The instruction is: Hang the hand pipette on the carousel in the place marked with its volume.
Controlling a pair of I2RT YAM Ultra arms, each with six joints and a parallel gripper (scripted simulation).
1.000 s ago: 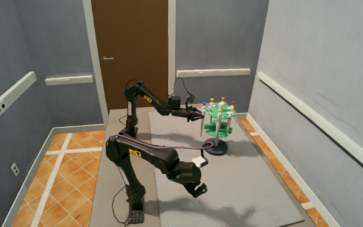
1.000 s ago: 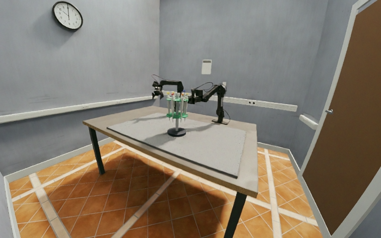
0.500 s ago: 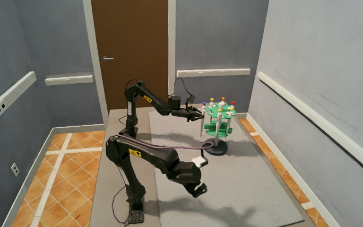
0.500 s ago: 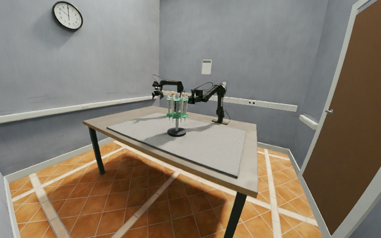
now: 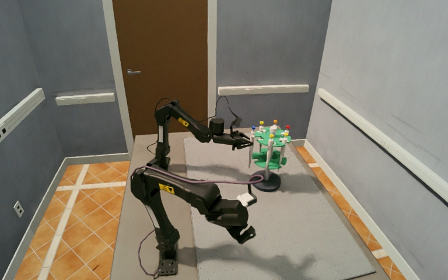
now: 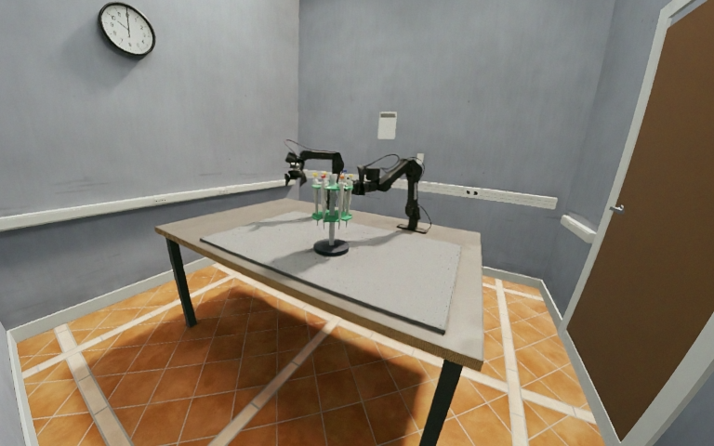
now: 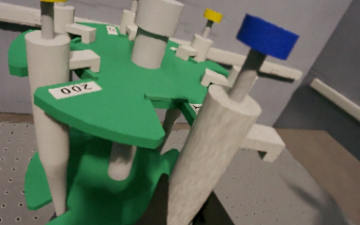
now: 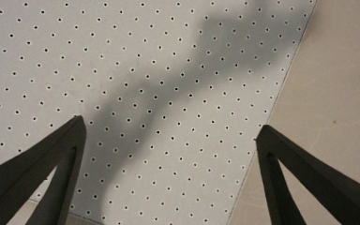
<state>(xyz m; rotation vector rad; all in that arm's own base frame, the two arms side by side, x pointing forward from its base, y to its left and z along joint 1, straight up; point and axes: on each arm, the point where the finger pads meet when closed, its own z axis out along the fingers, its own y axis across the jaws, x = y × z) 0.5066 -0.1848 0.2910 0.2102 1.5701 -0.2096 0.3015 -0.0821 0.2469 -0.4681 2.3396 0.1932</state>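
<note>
From where I stand, the left arm's gripper (image 5: pixel 252 143) (image 6: pixel 354 188) (image 7: pixel 189 211) has its fingers pinching the hand pipette (image 5: pixel 251 150) (image 7: pixel 211 150) by its pale body, up in the air right beside the carousel (image 5: pixel 268 171) (image 6: pixel 331 231) (image 7: pixel 117 110). The pipette hangs with its blue push button (image 5: pixel 253 128) (image 6: pixel 343 171) (image 7: pixel 267 37) uppermost and its narrow end down; in the left wrist view it leans, button towards the right. I can't read any volume on that button from this side. Its finger hook (image 7: pixel 264 141) juts to the right in the same view, the little tip turned down, and shows there away from the green disc, not behind a rail.

An open notch in the upper disc shows between the pipette and a label reading 200 (image 7: pixel 75 89). Another label, nearer the pipette, is mostly covered and I can't make it out. Other pipettes with yellow, orange and red buttons hang around the head.

Over the perforated mat (image 5: pixel 297 211) (image 6: pixel 400 268) (image 8: pixel 187 141) on the desk (image 6: pixel 469 294) (image 8: pixel 323 117), the right arm's gripper (image 5: pixel 248 235) (image 6: pixel 296 178) (image 8: pixel 172 124) has its fingers spread wide, with nothing between them, well apart from the carousel.
</note>
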